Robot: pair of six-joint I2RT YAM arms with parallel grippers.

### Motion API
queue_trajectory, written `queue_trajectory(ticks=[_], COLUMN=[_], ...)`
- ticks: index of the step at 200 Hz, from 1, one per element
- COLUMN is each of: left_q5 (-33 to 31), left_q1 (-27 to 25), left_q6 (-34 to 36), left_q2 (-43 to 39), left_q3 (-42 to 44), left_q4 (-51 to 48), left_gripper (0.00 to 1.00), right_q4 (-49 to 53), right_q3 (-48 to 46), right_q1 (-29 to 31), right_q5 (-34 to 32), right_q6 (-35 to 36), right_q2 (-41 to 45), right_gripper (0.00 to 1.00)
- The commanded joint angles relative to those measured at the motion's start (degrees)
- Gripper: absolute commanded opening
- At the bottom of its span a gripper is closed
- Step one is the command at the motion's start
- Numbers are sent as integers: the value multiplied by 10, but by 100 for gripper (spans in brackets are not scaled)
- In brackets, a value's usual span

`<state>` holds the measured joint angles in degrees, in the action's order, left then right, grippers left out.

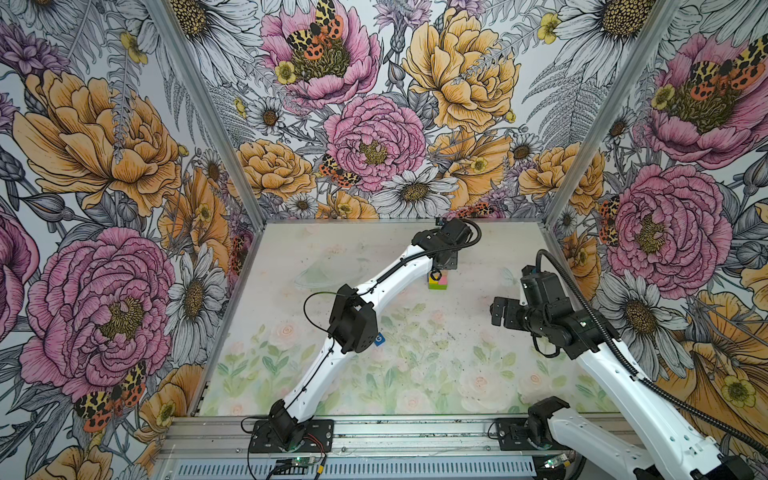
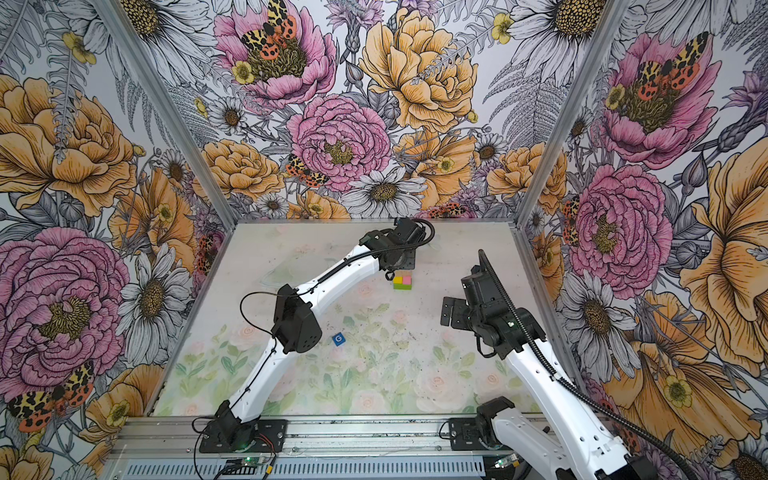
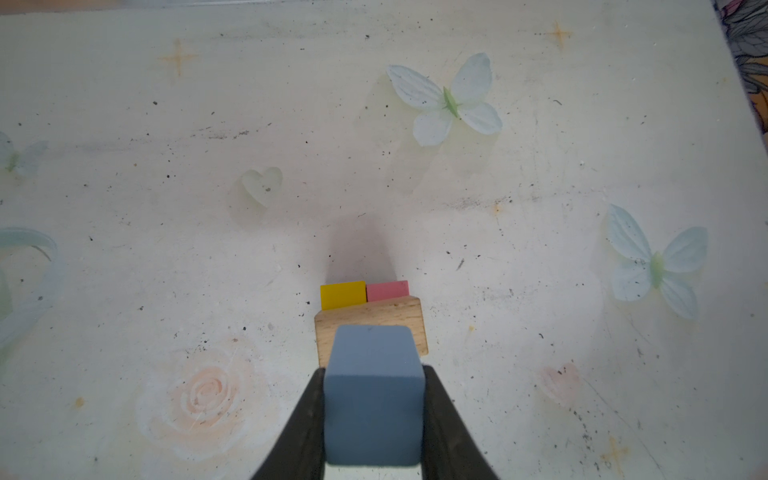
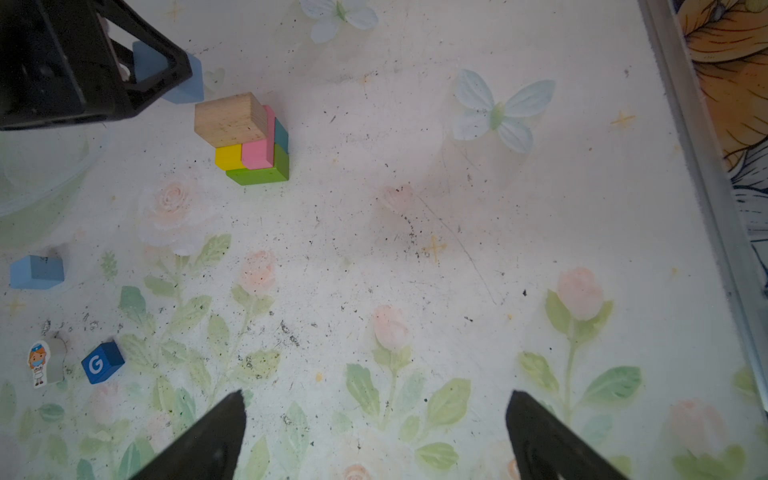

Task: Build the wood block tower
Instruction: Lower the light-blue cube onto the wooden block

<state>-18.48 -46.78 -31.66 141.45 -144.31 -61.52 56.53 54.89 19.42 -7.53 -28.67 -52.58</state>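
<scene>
Loose on the worktop (image 4: 415, 249) at left lie a spare light blue cube (image 4: 35, 272), a lettered blue cube (image 4: 102, 363) and the flat toy figure (image 4: 39, 363); my left gripper (image 3: 374, 374) pinches a matte light blue cube (image 3: 374, 415) beside the half-built tower (image 4: 245, 137), its grained tan brick (image 4: 228, 118) over painted bricks; my right gripper (image 4: 374, 432) stands spread, empty.

Bright diffuse light, soft shadows; both top views stretch at nine and three o'clock; the light blue cube (image 3: 374, 395) looks blurred.

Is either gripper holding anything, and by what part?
The left gripper pinches a light blue cube by two opposite sides; the right gripper is open, empty.
</scene>
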Motion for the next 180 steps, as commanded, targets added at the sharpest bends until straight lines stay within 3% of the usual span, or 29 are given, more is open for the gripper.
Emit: queue_trajectory(ticks=[1, 180], left_q5=[-10, -7], left_q1=[5, -5], left_q6=[-13, -21], left_q2=[9, 21], left_q3=[6, 13], left_q4=[3, 3], left_gripper=[20, 20], right_q4=[0, 0], right_q3=[-3, -5], right_q1=[-3, -3], right_q5=[-7, -3], right_q6=[1, 2], right_q2=[-3, -3], right_gripper=[100, 100])
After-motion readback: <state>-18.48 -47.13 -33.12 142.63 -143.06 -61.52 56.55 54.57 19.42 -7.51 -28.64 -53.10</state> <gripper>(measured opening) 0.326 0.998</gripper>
